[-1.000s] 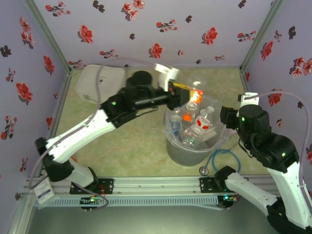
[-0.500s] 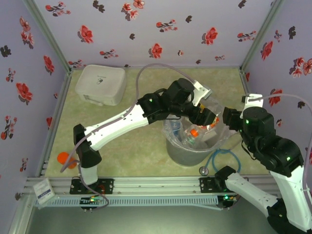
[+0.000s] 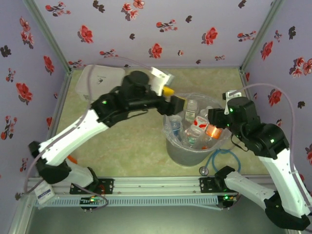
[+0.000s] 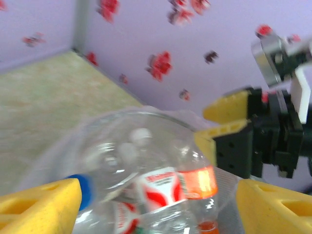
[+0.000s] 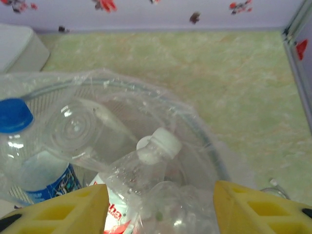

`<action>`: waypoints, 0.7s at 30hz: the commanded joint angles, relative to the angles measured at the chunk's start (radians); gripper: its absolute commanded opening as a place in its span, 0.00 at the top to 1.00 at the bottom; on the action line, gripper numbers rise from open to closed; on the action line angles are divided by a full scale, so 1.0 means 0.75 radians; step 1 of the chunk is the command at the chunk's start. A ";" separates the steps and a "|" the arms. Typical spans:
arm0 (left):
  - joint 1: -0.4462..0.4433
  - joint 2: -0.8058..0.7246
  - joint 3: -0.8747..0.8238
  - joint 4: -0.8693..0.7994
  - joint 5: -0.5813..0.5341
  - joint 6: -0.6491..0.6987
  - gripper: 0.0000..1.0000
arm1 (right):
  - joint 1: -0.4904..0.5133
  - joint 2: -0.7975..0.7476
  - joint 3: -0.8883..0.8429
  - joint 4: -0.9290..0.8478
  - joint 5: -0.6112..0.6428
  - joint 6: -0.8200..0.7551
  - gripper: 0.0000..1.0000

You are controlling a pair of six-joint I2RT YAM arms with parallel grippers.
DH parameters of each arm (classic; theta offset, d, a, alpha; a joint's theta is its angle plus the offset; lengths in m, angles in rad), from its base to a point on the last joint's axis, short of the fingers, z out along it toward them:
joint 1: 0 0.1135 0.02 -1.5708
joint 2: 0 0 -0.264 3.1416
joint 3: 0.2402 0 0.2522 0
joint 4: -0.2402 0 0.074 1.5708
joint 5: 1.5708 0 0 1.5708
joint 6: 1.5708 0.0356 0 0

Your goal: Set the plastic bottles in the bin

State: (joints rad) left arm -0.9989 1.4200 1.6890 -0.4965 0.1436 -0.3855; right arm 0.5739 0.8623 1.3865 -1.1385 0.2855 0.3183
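- The bottles (image 3: 194, 132) lie heaped in the bin (image 3: 181, 155), right of centre frame, near the front rail.
- The left end effector (image 3: 174, 103) hangs at the bin's upper left rim. Its yellow fingers (image 4: 41, 204) are spread wide with nothing between them, and the heap is below and ahead.
- The right end effector (image 3: 213, 126) is over the bin's right rim, pointing left. Its fingers (image 5: 56, 209) are apart above a white-capped bottle (image 5: 157, 145), gripping nothing that can be made out.
- The two end effectors face each other across the bin, apart.
- The left arm climbs from the lower left, its elbow low at the left and its forearm reaching right.
- The right arm rises along the right edge and folds back left at the wrist.
- The counter (image 3: 139, 141) is bare just left of the bin and behind it.
- A white box (image 3: 95, 80) sits in the upper left corner, partly behind the left arm.
- A blue cable (image 3: 225, 157) loops just beside the bin's lower right.
- The right wall is near the right arm.
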 commanded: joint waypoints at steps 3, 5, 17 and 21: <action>0.123 -0.109 -0.238 0.042 -0.140 -0.071 0.22 | -0.008 -0.059 -0.130 -0.081 -0.021 0.062 0.44; 0.143 -0.124 -0.300 0.078 -0.133 -0.096 0.23 | -0.013 -0.064 -0.184 -0.070 -0.025 0.074 0.44; 0.225 -0.184 -0.454 0.155 -0.101 -0.136 0.20 | -0.021 -0.083 0.100 -0.205 0.156 0.082 0.34; 0.301 -0.282 -0.571 0.225 -0.169 -0.116 0.18 | -0.021 -0.136 0.148 -0.400 0.241 0.177 0.31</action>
State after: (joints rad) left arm -0.8059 1.2713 1.3083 -0.3908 0.0605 -0.4725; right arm 0.5625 0.7925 1.4796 -1.2758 0.3775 0.3855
